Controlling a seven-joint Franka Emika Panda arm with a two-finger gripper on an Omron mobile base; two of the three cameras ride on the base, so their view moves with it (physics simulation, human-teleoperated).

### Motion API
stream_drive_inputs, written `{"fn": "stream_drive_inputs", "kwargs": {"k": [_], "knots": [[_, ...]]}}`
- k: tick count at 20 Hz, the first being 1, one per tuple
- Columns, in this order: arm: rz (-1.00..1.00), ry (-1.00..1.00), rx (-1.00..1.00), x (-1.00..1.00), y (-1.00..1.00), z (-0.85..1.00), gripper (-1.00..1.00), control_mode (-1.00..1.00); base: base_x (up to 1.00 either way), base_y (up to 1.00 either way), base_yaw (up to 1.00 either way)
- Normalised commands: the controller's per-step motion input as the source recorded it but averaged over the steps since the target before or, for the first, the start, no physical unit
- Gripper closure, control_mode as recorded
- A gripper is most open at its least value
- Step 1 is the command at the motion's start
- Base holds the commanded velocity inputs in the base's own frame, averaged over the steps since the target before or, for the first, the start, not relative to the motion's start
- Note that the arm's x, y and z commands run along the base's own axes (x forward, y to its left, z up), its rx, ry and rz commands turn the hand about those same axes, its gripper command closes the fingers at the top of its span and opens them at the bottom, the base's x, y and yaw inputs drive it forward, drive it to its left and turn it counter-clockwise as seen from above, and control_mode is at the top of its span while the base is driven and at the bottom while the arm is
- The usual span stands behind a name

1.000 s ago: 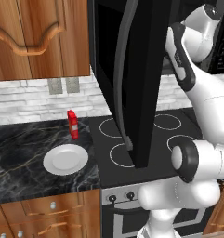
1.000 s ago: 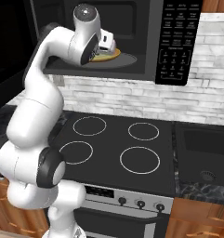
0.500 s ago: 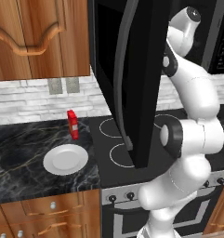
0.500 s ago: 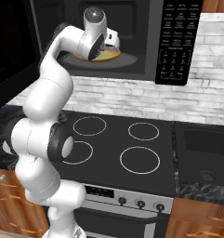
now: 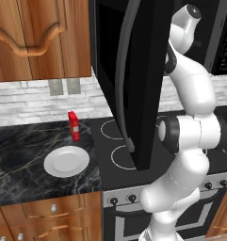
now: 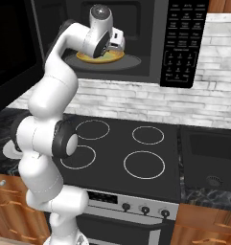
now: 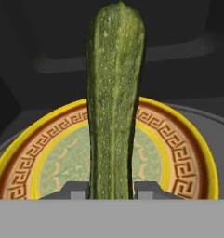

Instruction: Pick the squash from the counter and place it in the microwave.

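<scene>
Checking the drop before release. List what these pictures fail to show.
- Hand view: whether the squash touches the plate below it; seen end-on, any gap is hidden.
- Right base view: the squash, hidden behind the wrist inside the microwave.
- Left base view: the microwave interior, blocked by the open door.

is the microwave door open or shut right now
Open. The microwave door swings out over the stovetop, and the gripper holds the squash inside above the turntable plate.
</scene>
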Motion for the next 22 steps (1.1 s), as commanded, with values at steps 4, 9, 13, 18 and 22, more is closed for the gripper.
{"fn": "stream_drive_inputs", "kwargs": {"k": [4,9,13,18,22], "knots": [[0.00,0.01,0.00,0.00,0.06,-0.15,1.00,-1.00,0.00,0.00,0.00],[0.00,0.00,0.00,0.12,0.20,-0.21,1.00,-1.00,0.00,0.00,0.00],[0.00,0.00,0.00,0.23,0.19,-0.16,1.00,-1.00,0.00,0.00,0.00],[0.00,0.00,0.00,0.20,0.01,-0.03,-1.00,-1.00,0.00,0.00,0.00],[0.00,0.00,0.00,0.18,0.00,-0.01,-1.00,-1.00,0.00,0.00,0.00]]}}
